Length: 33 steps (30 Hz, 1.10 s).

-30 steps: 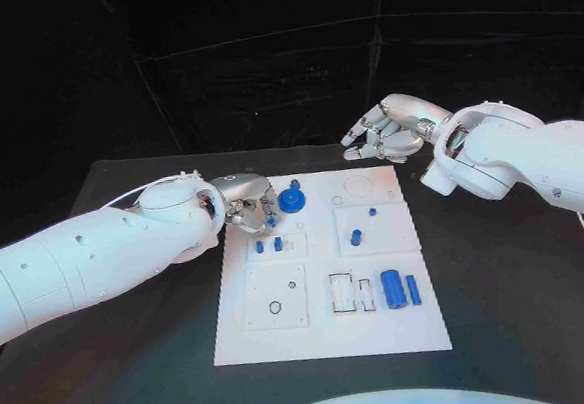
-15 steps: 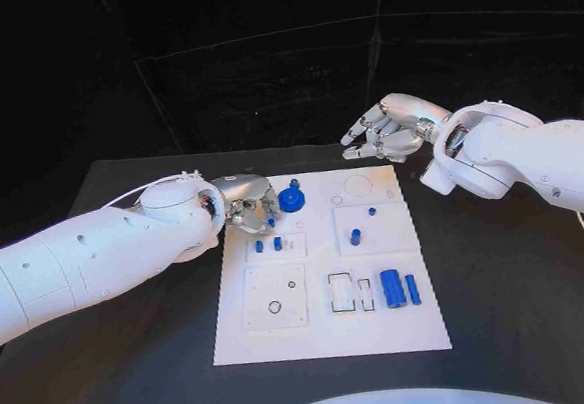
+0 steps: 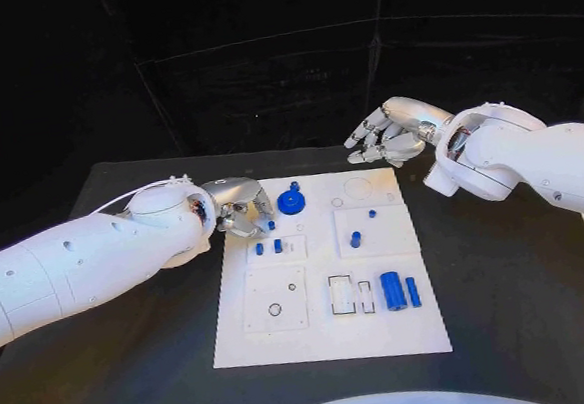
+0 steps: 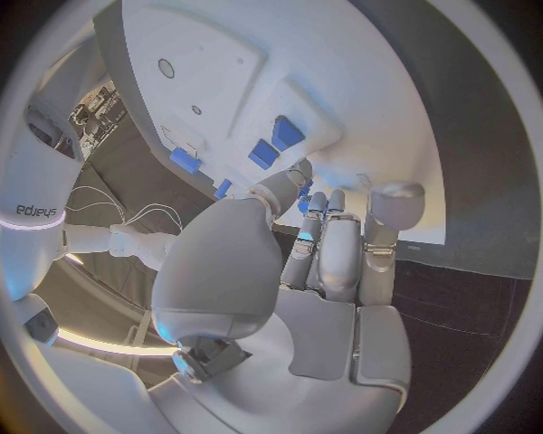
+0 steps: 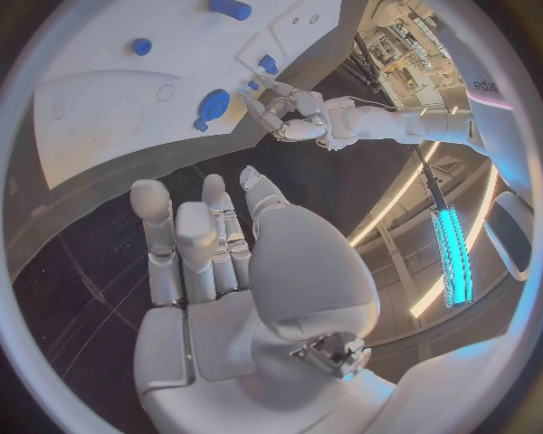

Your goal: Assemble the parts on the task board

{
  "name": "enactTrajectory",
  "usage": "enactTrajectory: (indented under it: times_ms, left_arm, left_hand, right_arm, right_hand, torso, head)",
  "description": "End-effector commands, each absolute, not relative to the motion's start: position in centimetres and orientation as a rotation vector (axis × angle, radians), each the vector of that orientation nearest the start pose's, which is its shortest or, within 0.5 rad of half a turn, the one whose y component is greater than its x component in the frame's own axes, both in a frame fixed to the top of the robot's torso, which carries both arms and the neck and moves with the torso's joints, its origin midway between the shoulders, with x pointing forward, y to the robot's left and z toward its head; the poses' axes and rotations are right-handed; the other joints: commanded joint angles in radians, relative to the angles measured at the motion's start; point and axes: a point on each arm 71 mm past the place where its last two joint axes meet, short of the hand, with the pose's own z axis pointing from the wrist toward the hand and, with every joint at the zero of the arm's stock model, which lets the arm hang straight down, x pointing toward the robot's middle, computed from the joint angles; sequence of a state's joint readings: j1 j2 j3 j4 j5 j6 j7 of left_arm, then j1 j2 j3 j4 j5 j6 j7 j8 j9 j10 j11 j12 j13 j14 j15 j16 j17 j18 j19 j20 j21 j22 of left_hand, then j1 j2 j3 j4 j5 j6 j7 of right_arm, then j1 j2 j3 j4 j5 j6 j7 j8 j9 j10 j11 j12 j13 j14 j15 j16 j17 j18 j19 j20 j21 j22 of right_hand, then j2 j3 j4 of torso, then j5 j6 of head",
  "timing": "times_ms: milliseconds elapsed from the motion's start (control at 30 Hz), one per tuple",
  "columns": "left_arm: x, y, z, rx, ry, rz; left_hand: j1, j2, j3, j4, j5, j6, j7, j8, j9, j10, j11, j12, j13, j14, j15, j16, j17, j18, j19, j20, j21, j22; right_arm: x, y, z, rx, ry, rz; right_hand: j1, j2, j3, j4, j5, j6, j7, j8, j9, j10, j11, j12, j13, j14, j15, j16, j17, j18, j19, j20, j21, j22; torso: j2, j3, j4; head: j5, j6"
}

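Head view, left hand fingers curled by blue gear, grip unclear, right hand fingers spread empty.

A robotics laboratory or test cell. A black worktop stands before dark panelled walls that close off the space behind it. On the worktop lies a white task board with outlined recesses and small blue parts, a bench fixture for manipulation trials. The right wrist view shows curved strip lights and racks of equipment beyond the worktop, with cables visible in the left wrist view.
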<state>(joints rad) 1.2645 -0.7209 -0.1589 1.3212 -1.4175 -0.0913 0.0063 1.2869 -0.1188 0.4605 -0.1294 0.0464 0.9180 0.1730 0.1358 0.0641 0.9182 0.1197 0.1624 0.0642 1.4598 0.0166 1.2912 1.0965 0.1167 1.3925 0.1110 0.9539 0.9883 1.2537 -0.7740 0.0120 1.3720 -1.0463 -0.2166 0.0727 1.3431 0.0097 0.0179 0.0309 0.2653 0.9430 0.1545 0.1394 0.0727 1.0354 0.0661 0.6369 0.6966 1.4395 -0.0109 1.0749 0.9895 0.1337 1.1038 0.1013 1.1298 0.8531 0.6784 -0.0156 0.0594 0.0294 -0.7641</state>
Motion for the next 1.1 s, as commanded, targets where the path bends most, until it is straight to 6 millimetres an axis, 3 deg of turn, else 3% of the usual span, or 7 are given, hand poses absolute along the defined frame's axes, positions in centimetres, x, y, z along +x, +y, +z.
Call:
enactTrajectory:
  times_ms: [33, 100, 233, 333, 500, 700, 1100]
  left_arm:
    - [51.2, 20.4, -21.1, 0.141, 1.855, -0.759]
    - [51.3, 21.5, -20.7, 0.01, 1.842, -0.847]
    - [51.4, 23.4, -20.1, -0.22, 1.803, -1.014]
    - [51.4, 24.9, -19.6, -0.4, 1.754, -1.148]
    - [51.3, 26.4, -19.0, -0.675, 1.639, -1.326]
    - [50.8, 26.7, -18.7, -0.955, 1.532, -1.503]
    - [50.2, 25.9, -18.6, -1.024, 1.504, -1.572]
  left_hand:
    - [0.014, 0.0, -0.009, 0.002, 0.001, -0.001, 0.002, -0.004, 0.003, -0.005, 0.0, 0.001, 0.003, -0.023, 0.006, -0.045, -0.064, 0.028, -0.033, 0.004, -0.076, -0.068]
    - [0.021, 0.013, -0.003, 0.003, 0.002, 0.011, 0.006, 0.0, 0.005, 0.042, -0.002, 0.029, 0.013, -0.023, 0.004, -0.044, -0.061, 0.027, -0.033, 0.003, -0.074, -0.064]
    - [0.038, 0.026, 0.015, -0.007, 0.002, 0.042, 0.003, 0.014, 0.009, 0.098, -0.009, 0.07, 0.025, -0.051, 0.0, -0.076, -0.11, 0.036, -0.057, 0.001, -0.116, -0.098]
    - [0.04, 0.026, 0.024, -0.014, 0.003, 0.047, 0.006, 0.015, 0.006, 0.085, -0.005, 0.08, 0.024, -0.143, 0.004, -0.19, -0.267, 0.061, -0.142, 0.003, -0.271, -0.227]
    - [0.027, 0.027, 0.018, -0.008, 0.002, 0.05, 0.009, 0.016, 0.004, 0.083, -0.003, 0.102, 0.026, -0.259, 0.007, -0.335, -0.455, 0.065, -0.203, 0.007, -0.326, -0.259]
    - [0.019, 0.036, 0.002, -0.004, 0.002, 0.062, 0.0, 0.023, 0.006, 0.135, -0.017, 0.157, 0.044, -0.281, 0.0, -0.355, -0.478, 0.067, -0.225, 0.005, -0.349, -0.272]
    - [0.018, 0.041, -0.01, -0.005, 0.003, 0.061, 0.001, 0.024, 0.004, 0.125, -0.017, 0.172, 0.049, -0.292, 0.0, -0.366, -0.493, 0.066, -0.233, 0.004, -0.364, -0.282]
  right_arm:
    - [52.5, -20.6, -15.2, -0.026, 1.687, 0.814]
    - [52.3, -20.8, -15.4, -0.091, 1.682, 0.763]
    - [51.7, -21.2, -16.1, -0.202, 1.662, 0.672]
    - [51.0, -21.4, -16.9, -0.283, 1.652, 0.61]
    - [49.7, -21.3, -18.4, -0.374, 1.656, 0.551]
    - [48.6, -20.7, -19.9, -0.436, 1.672, 0.527]
    - [48.3, -19.8, -21.1, -0.475, 1.696, 0.515]
  right_hand:
    - [0.037, -0.002, 0.025, -0.018, -0.033, 0.026, -0.004, 0.007, 0.0, -0.012, -0.001, -0.107, -0.1, -0.009, 0.0, -0.053, -0.052, 0.015, -0.006, 0.0, -0.018, -0.018]
    - [0.055, -0.005, 0.042, -0.029, -0.045, 0.039, -0.01, 0.008, 0.0, -0.023, -0.001, -0.159, -0.148, -0.006, -0.002, -0.065, -0.062, 0.014, -0.002, -0.002, -0.02, -0.018]
    - [0.072, -0.014, 0.076, -0.044, -0.058, 0.059, -0.015, 0.003, -0.002, -0.023, 0.002, -0.243, -0.238, 0.006, 0.001, -0.07, -0.064, 0.012, 0.009, -0.003, -0.017, -0.011]
    - [0.071, -0.027, 0.107, -0.052, -0.076, 0.068, -0.013, -0.006, -0.005, -0.017, 0.006, -0.299, -0.311, 0.013, 0.006, -0.072, -0.064, 0.011, 0.015, -0.001, -0.016, -0.007]
    - [0.065, -0.043, 0.141, -0.061, -0.098, 0.073, -0.013, -0.017, -0.005, -0.018, 0.012, -0.34, -0.373, 0.02, 0.01, -0.065, -0.055, 0.009, 0.023, 0.0, -0.011, 0.003]
    - [0.04, -0.068, 0.152, -0.058, -0.141, 0.041, -0.001, -0.046, -0.007, -0.041, 0.026, -0.372, -0.425, 0.025, 0.019, -0.055, -0.043, 0.007, 0.031, 0.009, -0.007, 0.012]
    - [0.05, -0.068, 0.195, -0.078, -0.148, 0.048, 0.009, -0.056, -0.004, -0.056, 0.037, -0.392, -0.487, 0.03, 0.028, -0.031, -0.02, 0.003, 0.049, 0.017, 0.011, 0.037]
  torso:
    - [0.0, 0.0006, -0.0008]
    - [-0.001, 0.0016, -0.0012]
    - [-0.001, 0.0003, 0.0004]
    - [-0.001, 0.0014, -0.0047]
    - [-0.001, 0.0027, -0.0057]
    - [-0.001, 0.0007, -0.0017]
    - [0.001, 0.0003, -0.0032]
  head:
    - [-0.003, 0.004]
    - [-0.004, 0.005]
    - [-0.021, 0.017]
    - [-0.025, 0.021]
    - [-0.031, 0.026]
    - [-0.041, 0.029]
    - [-0.036, 0.028]
